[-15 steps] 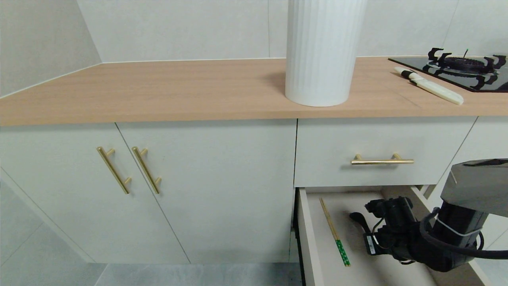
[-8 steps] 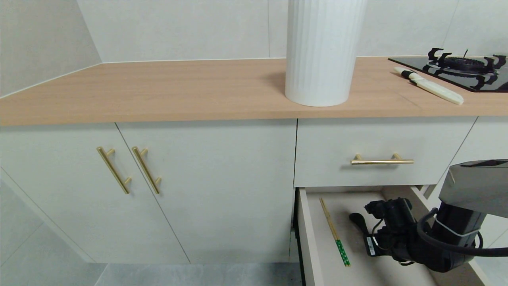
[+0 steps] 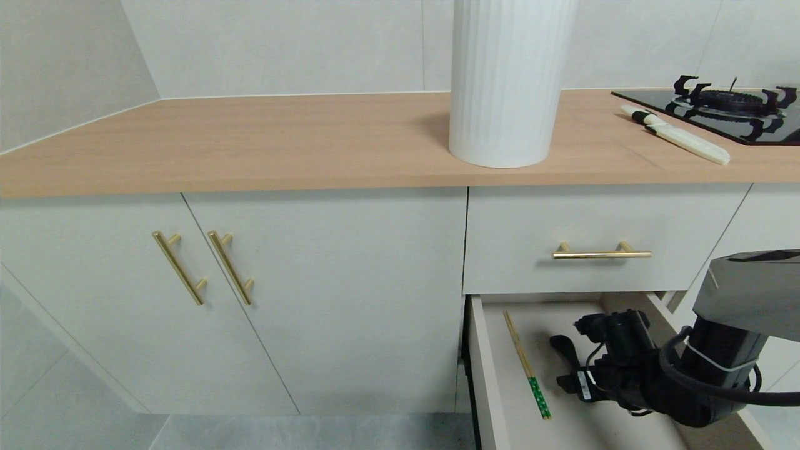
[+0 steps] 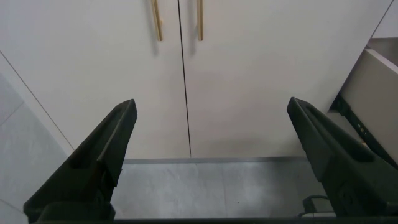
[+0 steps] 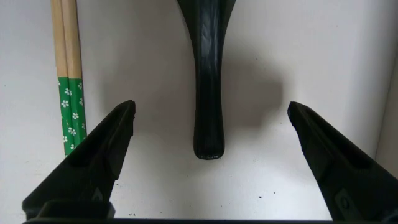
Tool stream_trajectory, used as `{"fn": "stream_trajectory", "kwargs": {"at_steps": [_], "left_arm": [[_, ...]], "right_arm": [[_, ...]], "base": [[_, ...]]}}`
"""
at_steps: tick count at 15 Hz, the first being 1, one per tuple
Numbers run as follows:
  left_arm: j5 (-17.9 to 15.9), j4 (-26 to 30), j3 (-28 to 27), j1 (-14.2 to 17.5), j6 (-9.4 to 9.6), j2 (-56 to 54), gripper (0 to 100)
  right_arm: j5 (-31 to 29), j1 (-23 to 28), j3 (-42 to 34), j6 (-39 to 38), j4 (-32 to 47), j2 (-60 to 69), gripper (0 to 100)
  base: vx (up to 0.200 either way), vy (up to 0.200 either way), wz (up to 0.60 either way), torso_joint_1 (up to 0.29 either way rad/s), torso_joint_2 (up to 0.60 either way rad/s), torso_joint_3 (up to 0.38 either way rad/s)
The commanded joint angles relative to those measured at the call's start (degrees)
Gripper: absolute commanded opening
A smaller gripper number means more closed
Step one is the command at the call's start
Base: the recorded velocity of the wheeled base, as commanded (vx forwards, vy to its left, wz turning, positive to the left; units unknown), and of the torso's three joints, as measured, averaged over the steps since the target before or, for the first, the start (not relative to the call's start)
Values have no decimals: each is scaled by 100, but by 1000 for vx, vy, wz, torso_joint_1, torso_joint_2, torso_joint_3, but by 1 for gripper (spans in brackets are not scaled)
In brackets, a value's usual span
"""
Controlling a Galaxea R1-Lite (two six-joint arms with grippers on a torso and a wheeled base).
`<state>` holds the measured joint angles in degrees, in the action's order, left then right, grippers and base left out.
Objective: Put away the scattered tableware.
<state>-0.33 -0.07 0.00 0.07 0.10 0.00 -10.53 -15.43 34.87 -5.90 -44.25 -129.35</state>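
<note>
1. Down in the drawer (image 3: pixel 482 375), the right gripper (image 5: pixel 211 115) has shifted a little; one dark finger now pokes out toward the chopsticks (image 3: pixel 528 370).
2. Its jaws gape wide and hold nothing. The spoon (image 5: pixel 207 50) lies flat on the drawer floor with its handle end between the fingers, apparently let go.
3. Chopsticks and spoon lie side by side, so two pieces look stowed.
4. On the counter (image 3: pixel 250 137) the knife (image 3: pixel 678 136) waits near the hob; that seems left, then shutting the drawer.
5. Over by the cupboard doors, the left gripper (image 4: pixel 211 112) hangs wide open and empty.
</note>
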Motion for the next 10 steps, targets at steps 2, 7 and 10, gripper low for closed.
{"fn": "stream_trajectory", "kwargs": {"at_steps": [2,7,10], "left_arm": [[-2,-1,0,1,-1,0,100],[-2,-1,0,1,-1,0,100],[-2,-1,0,1,-1,0,100]], "right_arm": [[-1,-4,-15,-8,312,745,100],[104,5,117,-43,2096,2599,100],[183,-74,363,-34,3221,3311,100]], "base": [[0,0,0,0,0,0],[0,0,0,0,0,0],[0,0,0,0,0,0]]}}
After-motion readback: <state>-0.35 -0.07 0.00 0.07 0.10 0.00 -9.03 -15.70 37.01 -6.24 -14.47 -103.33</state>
